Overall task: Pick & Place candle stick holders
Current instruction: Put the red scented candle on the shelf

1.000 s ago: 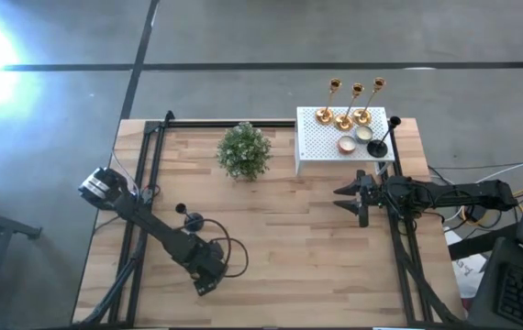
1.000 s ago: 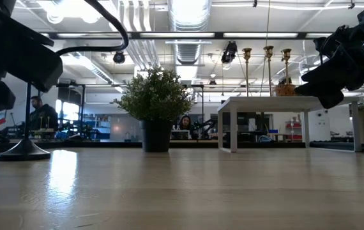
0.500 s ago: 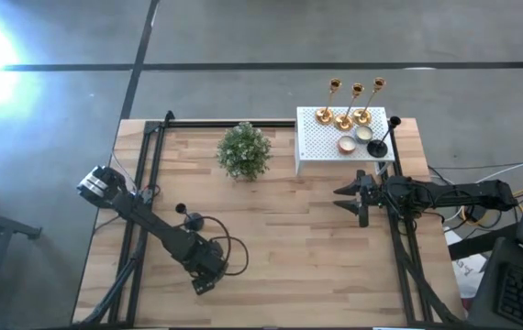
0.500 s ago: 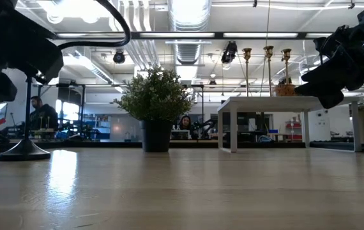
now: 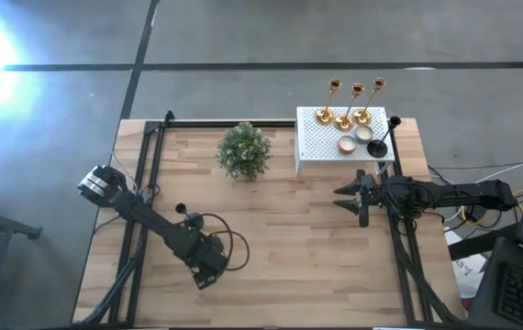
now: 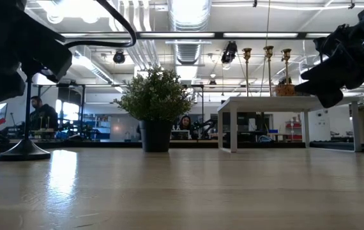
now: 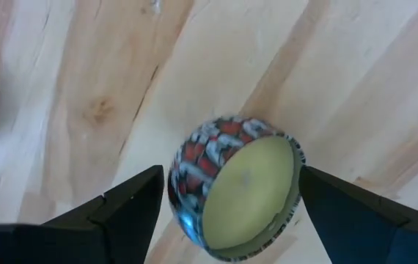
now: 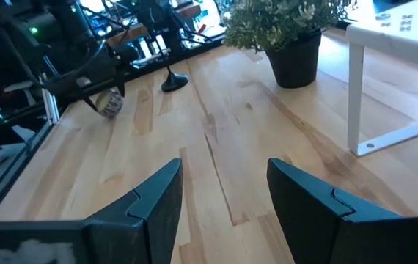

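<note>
Three gold candle stick holders (image 5: 344, 105) and one black one (image 5: 379, 145) stand on the white perforated box (image 5: 321, 147) at the far right. A second black holder (image 5: 191, 220) stands on its round base on the table at the left; it also shows in the low view (image 6: 25, 151). My left gripper (image 5: 206, 275), just near of that holder, is shut on a small round candle tin (image 7: 235, 191) with a red, white and blue side. My right gripper (image 5: 346, 197) is open and empty, near of the box, pointing toward the table's left. My left gripper pinches the candle tin between its two fingers (image 7: 132, 209), which lie on opposite sides of the patterned wall (image 7: 187, 176). The tin is tilted, its cream wax face turned toward the wrist camera. In the right wrist view the tin (image 8: 108, 103) hangs just above the wood.
A bushy green potted plant (image 5: 243, 151) stands at the far middle of the table. Two small candles (image 5: 353, 139) sit on the box beside the holders. Black frame rails run along the left and right edges (image 5: 138, 238). Bare wood lies between the arms.
My left gripper has shifted slightly up and toward the far edge, still shut on the candle tin.
</note>
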{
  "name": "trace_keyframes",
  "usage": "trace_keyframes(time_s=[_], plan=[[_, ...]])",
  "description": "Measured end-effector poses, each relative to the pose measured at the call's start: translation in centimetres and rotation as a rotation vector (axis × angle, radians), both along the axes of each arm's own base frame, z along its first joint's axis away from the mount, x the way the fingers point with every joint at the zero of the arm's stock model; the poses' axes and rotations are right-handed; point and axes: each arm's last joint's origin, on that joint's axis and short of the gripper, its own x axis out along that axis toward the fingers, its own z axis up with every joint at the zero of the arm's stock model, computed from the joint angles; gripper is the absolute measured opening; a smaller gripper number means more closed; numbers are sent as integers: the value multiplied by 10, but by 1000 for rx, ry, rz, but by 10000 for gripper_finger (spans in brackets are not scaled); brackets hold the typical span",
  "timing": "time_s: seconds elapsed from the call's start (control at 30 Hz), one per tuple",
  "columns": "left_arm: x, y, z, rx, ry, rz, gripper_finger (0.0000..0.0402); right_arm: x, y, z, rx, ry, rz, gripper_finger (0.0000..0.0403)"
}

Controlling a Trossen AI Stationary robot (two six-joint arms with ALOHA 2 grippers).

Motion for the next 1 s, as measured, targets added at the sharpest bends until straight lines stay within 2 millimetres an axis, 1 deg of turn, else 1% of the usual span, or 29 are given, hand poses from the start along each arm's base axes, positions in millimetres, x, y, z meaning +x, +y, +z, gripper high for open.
trace_keyframes(time_s=[0.27,0.43,0.6,0.77,0.9,1.0], plan=[[-1,1,0,16,6,5,319,0,0,2,0,-17,0,192],[-5,5,0,75,45,19,320,0,0,2,0,-18,0,192],[-8,8,0,110,68,34,345,0,0,2,0,-21,0,192],[-9,6,0,36,107,7,364,1,0,2,0,-26,0,192],[-10,7,1,-80,191,-6,363,1,0,3,0,-28,0,192],[-11,10,2,-113,234,5,362,1,0,3,0,-31,0,192]])
